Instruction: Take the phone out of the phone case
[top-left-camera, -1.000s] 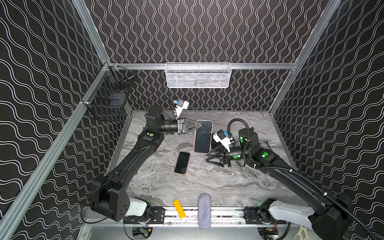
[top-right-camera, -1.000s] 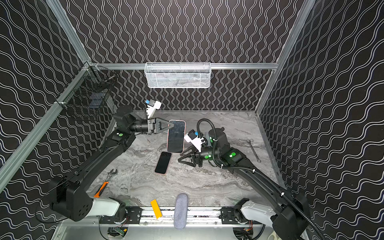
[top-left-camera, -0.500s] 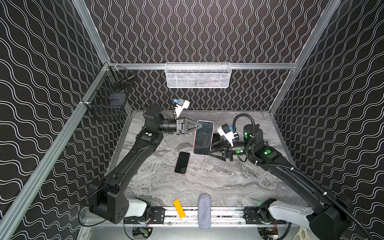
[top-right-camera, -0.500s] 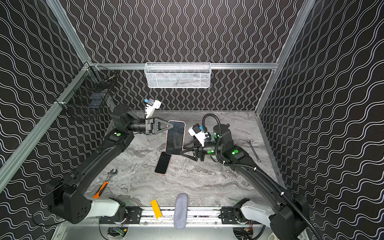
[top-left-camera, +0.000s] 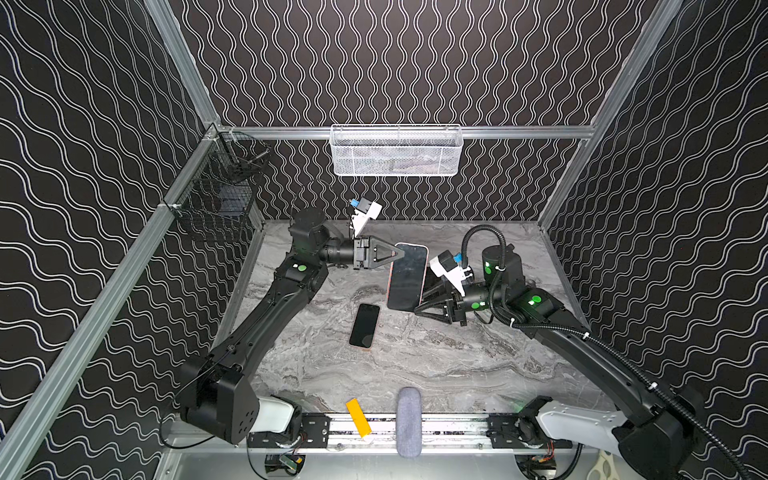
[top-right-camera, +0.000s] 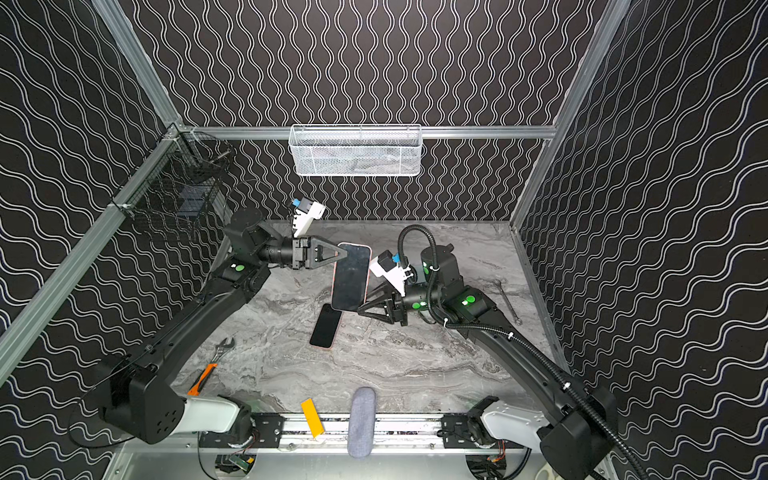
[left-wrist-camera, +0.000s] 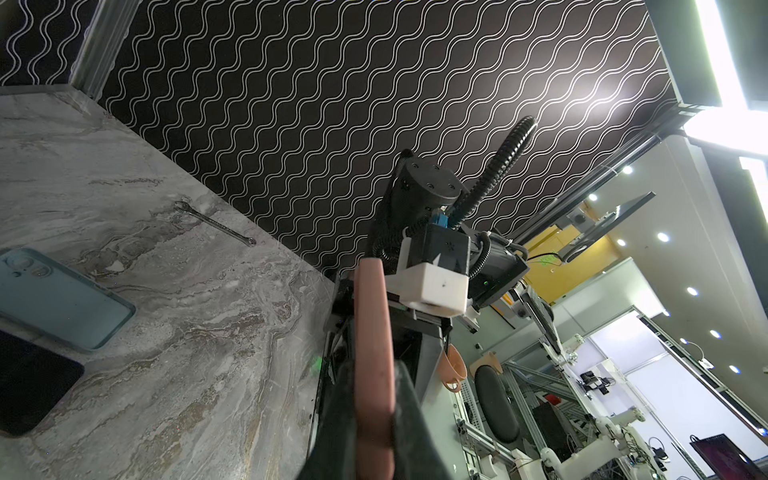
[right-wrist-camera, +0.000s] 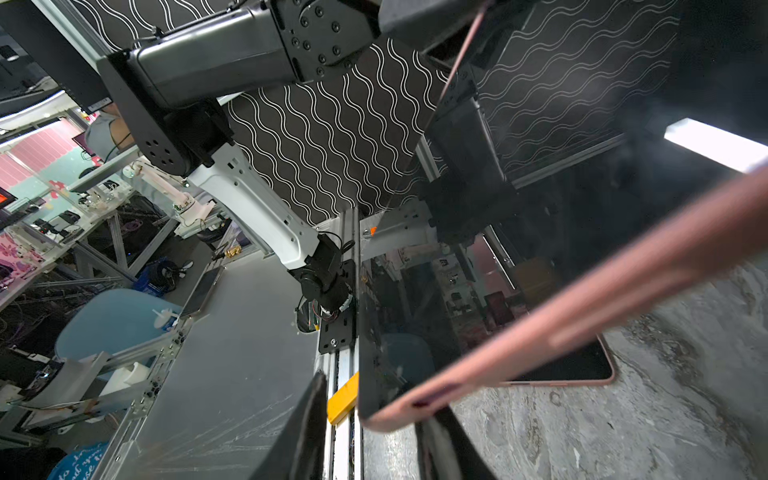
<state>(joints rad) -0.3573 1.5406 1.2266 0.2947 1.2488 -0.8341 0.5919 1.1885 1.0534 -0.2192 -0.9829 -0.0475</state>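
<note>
1. The left claw (top-left-camera: 400, 252) is pressed together on the phone (top-left-camera: 408, 276). It pinches an upper corner through the pink case (left-wrist-camera: 372, 340), and its wrist view shows the case's edge sandwiched between both fingers.
2. The phone hangs from that claw clear of the table (top-left-camera: 415, 374). It is tilted, with its dark screen facing both top views and its lower end reaching the right claw (top-left-camera: 420, 302).
3. The right claw is spread. In its wrist view the phone's lower corner sits between the fingers (right-wrist-camera: 444, 451). One finger is at the pink rim and the other has a visible gap, so it grips nothing yet.
4. Handling, as a judgement: the phone is stiff and fairly light, with slick, breakable glass. The case looks like a soft, grippy skin whose lip wraps the screen edge, so it should bend where the phone will not.
5. Where to hold: the left claw's pinch locks phone and case together at its corner, so the peel is best started at the far corner, by the right claw. Take the rim alone, not the glass, and roll it back off the corner. Once freed, the phone could slip and drop.
6. No brand, label or writing can be read on the phone or the case.
7. A second phone (top-left-camera: 365, 325) lies flat on the table, below and near the right claw's tips. A blue case (left-wrist-camera: 62, 299) also lies flat there, seen only from the left wrist.
</note>
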